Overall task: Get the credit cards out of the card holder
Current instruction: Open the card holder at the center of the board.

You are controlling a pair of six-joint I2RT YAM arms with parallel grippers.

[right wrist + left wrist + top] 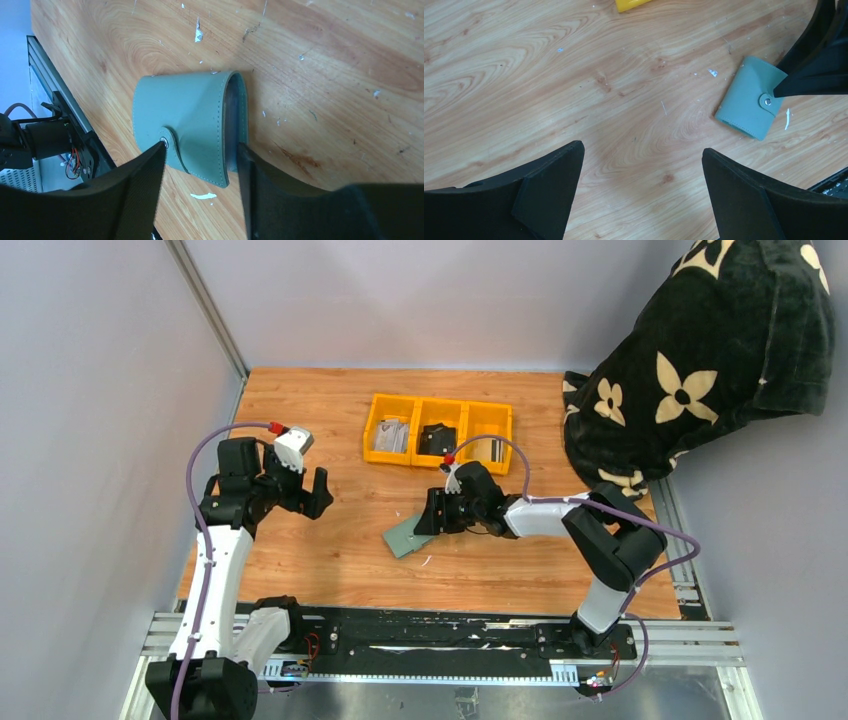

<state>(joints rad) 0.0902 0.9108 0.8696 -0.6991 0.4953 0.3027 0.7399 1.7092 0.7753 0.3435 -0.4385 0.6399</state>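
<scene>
Right gripper (201,147) fingers (135,195) are black and stand part-way apart, tips down over the card holder (195,110). One tip is on the metal snap (164,143) of the strap (200,162), the other against the open mouth edge. They straddle that end, but whether they truly pinch it cannot be told, and the card holder lies flat on the wood, unlifted. It is a sage-green, leather-like fold with stitched edges and rounded corners, the strap snapped down and a dark blue-grey lining showing in the mouth; what sits inside is hidden. Left gripper (642,149) is spread wide, released and grasping nothing, over bare wood at the table's 9 o'clock, with the card holder at its 4 o'clock. Table (340,550) is pale wood-grain, scuffed and dotted with white flecks. From above, the card holder rests near the centre, at 6 o'clock from the bin. A metal rail (400,640) bearing both arm bases runs along the 6 o'clock edge. At 12 o'clock sits a yellow plastic bin (440,400) of three compartments: greyish flat cards (390,436) in the 9 o'clock one, a black lump (437,437) in the middle, and something thin, too small to name, in the 3 o'clock one. A black cloth (700,350) with cream flowers slumps at 2 o'clock. Plain grey walls (90,390) enclose everything.
</scene>
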